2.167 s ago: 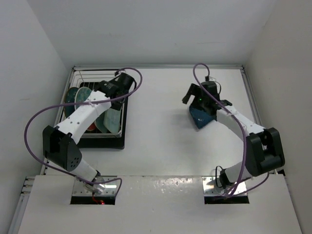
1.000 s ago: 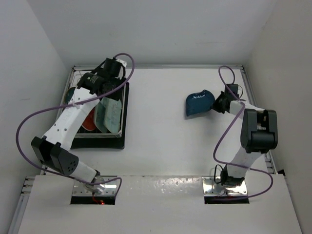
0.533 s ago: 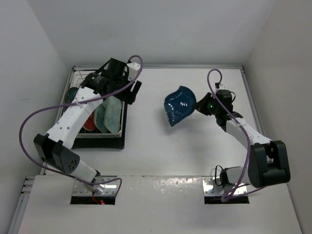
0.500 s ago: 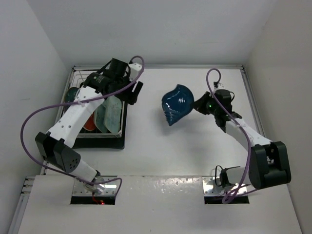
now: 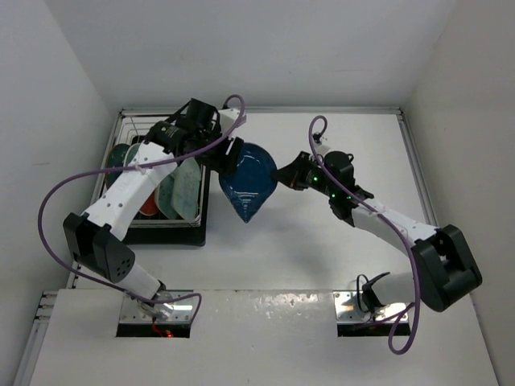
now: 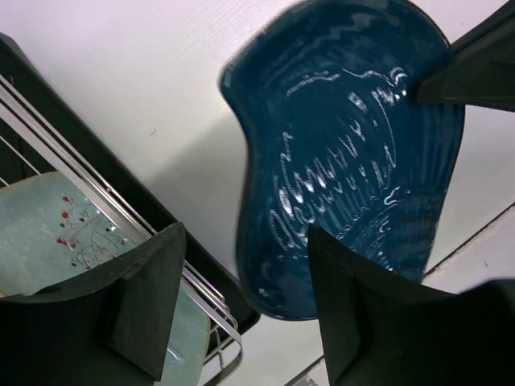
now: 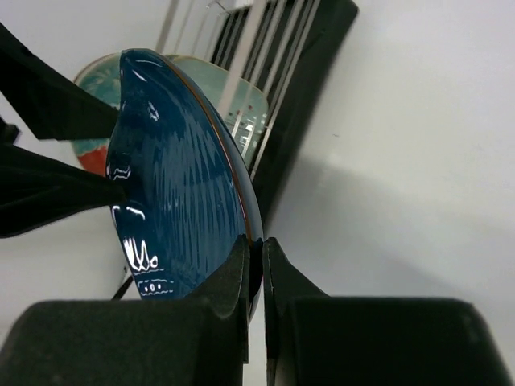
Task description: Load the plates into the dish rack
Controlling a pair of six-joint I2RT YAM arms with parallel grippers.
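Note:
The dark-blue leaf-shaped plate point(image 5: 248, 181) hangs in the air just right of the dish rack point(image 5: 137, 121), its point toward the near side. My right gripper point(image 5: 286, 177) is shut on its right rim; in the right wrist view the fingers point(image 7: 241, 265) pinch the plate point(image 7: 169, 185) edge-on. My left gripper point(image 5: 228, 158) is open at the plate's left edge. In the left wrist view the plate point(image 6: 346, 161) reaches down between the spread fingers point(image 6: 153, 297). In the rack stand pale mint plates point(image 5: 183, 189), a red plate point(image 5: 149, 205) and a dark teal plate point(image 5: 121, 157).
The rack's black drip tray point(image 5: 201, 235) lies at the table's left, close under the left gripper. A raised rail point(image 5: 414, 161) runs along the table's right edge. White walls close in the back and both sides.
The right arm has carried the leaf plate leftward from the right middle of the table to beside the rack. The left gripper has swung off the rack rightward to the plate's edge.

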